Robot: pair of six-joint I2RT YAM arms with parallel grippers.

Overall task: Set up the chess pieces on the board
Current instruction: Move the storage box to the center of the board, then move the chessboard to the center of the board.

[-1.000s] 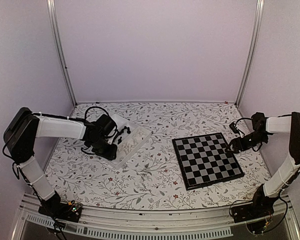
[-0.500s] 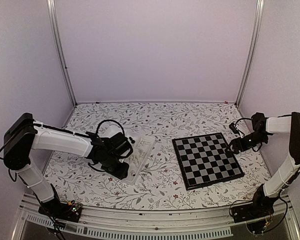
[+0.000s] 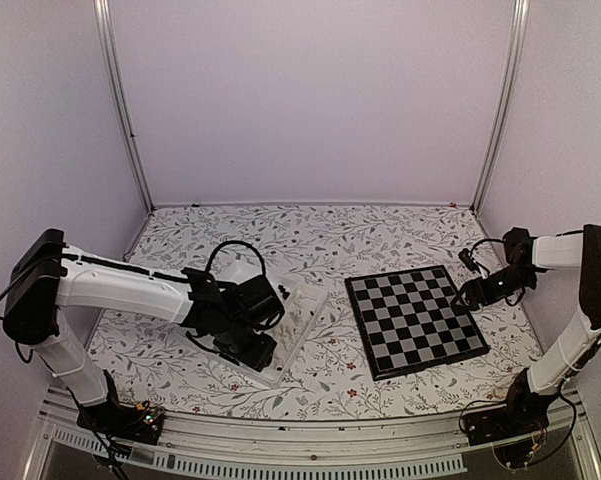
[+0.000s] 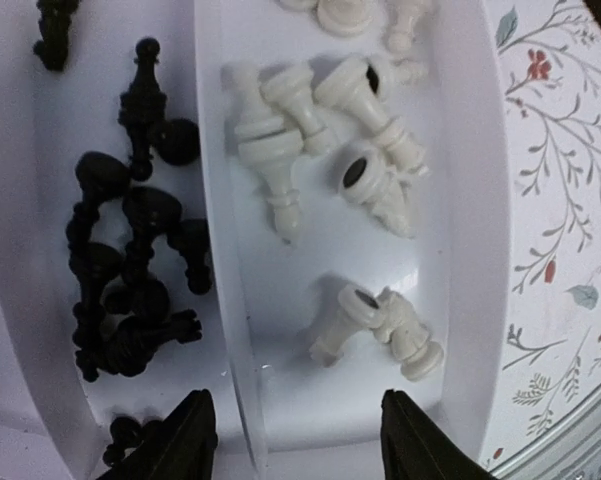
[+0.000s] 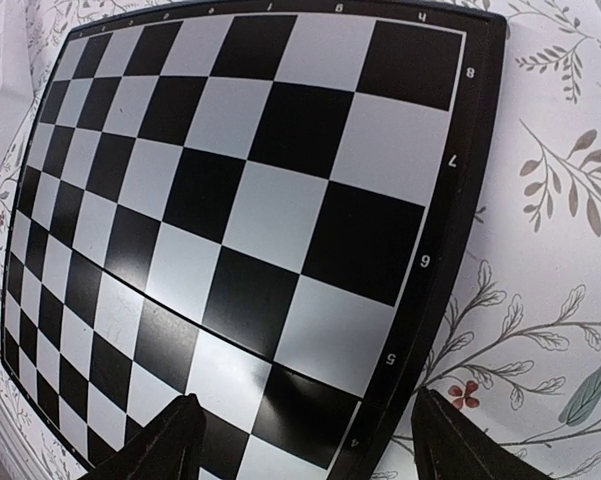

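The clear plastic tray lies left of centre and holds the chess pieces. In the left wrist view its left compartment holds black pieces and its right compartment white pieces, all lying loose. My left gripper is at the tray's near end, open; its fingers stand wide apart either side of the divider wall, gripping nothing. The board lies at the right with no pieces on it. My right gripper hovers open over the board's right border.
The table has a floral cloth. Metal frame posts and walls close in the back and sides. A strip of cloth separates the tray from the board's left edge.
My left arm has swept right and nearer, and the tray has moved with it towards the board, turning as it went. The right arm has barely moved.
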